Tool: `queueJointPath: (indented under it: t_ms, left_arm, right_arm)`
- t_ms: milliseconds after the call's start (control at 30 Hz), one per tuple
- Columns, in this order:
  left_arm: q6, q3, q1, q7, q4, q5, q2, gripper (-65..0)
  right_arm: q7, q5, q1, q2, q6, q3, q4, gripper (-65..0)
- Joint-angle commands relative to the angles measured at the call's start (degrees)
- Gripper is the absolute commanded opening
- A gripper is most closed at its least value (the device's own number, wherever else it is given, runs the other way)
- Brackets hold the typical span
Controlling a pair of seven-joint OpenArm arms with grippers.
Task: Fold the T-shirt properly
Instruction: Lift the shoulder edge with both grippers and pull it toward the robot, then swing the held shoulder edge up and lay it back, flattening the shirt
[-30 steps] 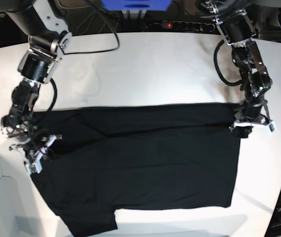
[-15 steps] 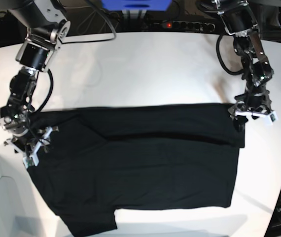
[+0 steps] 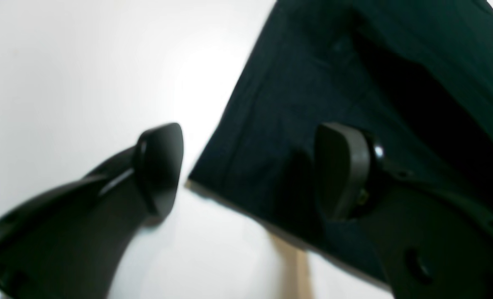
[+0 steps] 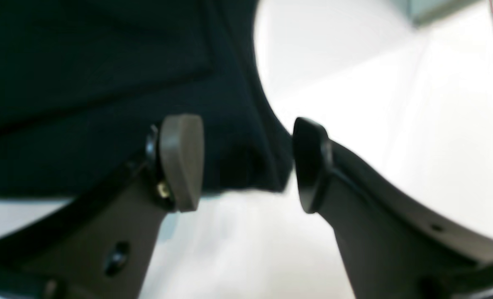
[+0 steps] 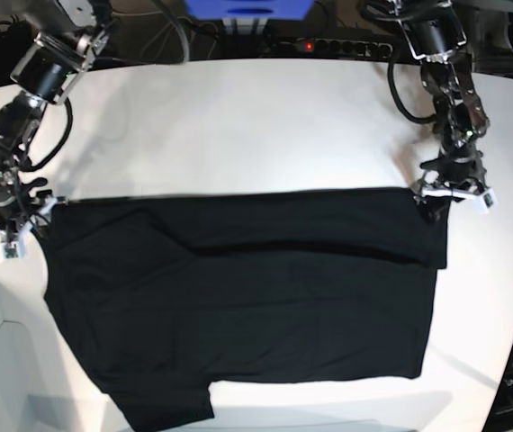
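Black, soft cloth T-shirt [image 5: 238,297] lies flat across the white bench [image 5: 265,117], filling the frame's lower centre. Both end effectors, left [image 5: 454,195] and right [image 5: 9,225], gape empty at its upper corners. Limp and light, it probably wants pinching at hem corners.

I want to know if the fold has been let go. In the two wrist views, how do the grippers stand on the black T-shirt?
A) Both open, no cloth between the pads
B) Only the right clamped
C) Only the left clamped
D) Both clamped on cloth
A: the left gripper and the right gripper both show spread pads with the T-shirt lying flat on the table beneath them.
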Motion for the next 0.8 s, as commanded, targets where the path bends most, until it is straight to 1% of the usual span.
queueJointPath:
  t_ms: [0, 67, 100, 233, 267, 300, 367, 400, 467, 500, 567, 600, 633, 700, 733, 767]
  left_arm:
    - [0.20, 1.15, 0.19, 4.41, -1.05, -0.39, 0.04, -17.7]
    - [0.20, 2.20, 0.19, 4.32, -1.49, -0.39, 0.04, -22.0]
    - [0.20, 2.73, 0.19, 4.32, -1.49, -0.39, 0.21, -26.8]
    - [0.20, 3.17, 0.19, 4.32, -1.58, -0.39, 0.39, -53.0]
    - [0.29, 3.17, 0.19, 4.41, -1.58, -0.39, 0.39, -60.4]
    - [0.46, 3.17, 0.19, 4.41, -1.58, -0.30, 0.39, -65.0]
    - [0.55, 3.17, 0.19, 4.41, -1.58, 0.05, 0.39, -64.4]
    - [0.55, 3.17, 0.19, 4.41, -1.58, -0.04, 0.39, -63.0]
    - [0.46, 2.91, 0.28, 4.41, -1.58, 0.05, 0.30, -65.0]
    - [0.46, 2.82, 0.28, 4.41, -1.58, 0.05, 0.30, -65.0]
    - [0.64, 2.82, 0.28, 4.41, -1.58, 0.05, 0.12, -65.0]
    - [0.64, 2.82, 0.37, 4.41, -1.58, -0.04, 0.04, -65.0]
    - [0.64, 2.82, 0.37, 4.49, -1.58, -0.21, -0.05, -65.0]
    - [0.64, 2.73, 1.34, 4.49, -0.79, -0.30, -0.23, -65.0]
    - [0.64, 2.73, 1.78, 4.49, 0.00, -0.39, -0.23, -65.0]
    - [0.64, 2.73, 2.04, 4.49, 1.06, -0.39, -0.32, -65.0]
  right_arm:
    - [0.99, 0.56, 1.05, 1.88, 0.60, 0.89, -0.67, -29.8]
    - [1.07, 0.65, 1.14, 3.02, 0.60, 1.50, -3.05, -29.8]
    - [1.16, 0.65, 1.14, 3.37, 0.60, 1.59, -3.93, -29.8]
    - [3.71, 0.65, 0.96, 3.55, 0.60, 1.59, -6.56, -29.8]
    - [4.24, 0.65, 0.88, 3.55, 0.60, 1.59, -7.18, -29.8]
    - [4.41, 0.65, 0.88, 3.55, 0.60, 1.59, -7.88, -29.8]
    - [5.03, 0.65, 0.96, 3.55, 0.60, 1.59, -9.46, -29.8]
    - [5.03, 0.65, 1.05, 3.55, 0.60, 1.59, -10.08, -30.0]
    - [5.03, 0.65, 0.96, 3.46, 0.60, 1.41, -10.52, -30.3]
    - [5.03, 0.65, 0.88, 3.46, 0.60, 1.24, -10.52, -30.5]
    - [5.03, 0.65, 0.79, 3.37, 0.60, 1.24, -10.52, -33.1]
    - [5.03, 0.65, 0.70, 3.37, 0.60, 1.15, -10.52, -36.2]
    - [4.85, 0.65, 0.70, 3.37, 0.60, 1.15, -10.52, -40.6]
    - [4.50, 0.65, 0.61, 3.46, 0.60, 1.50, -10.34, -52.6]
    - [4.41, 0.65, 0.53, 3.55, 0.60, 1.59, -10.08, -59.7]
    - [4.33, 0.65, -0.18, 3.55, 0.60, 1.59, -9.82, -65.0]
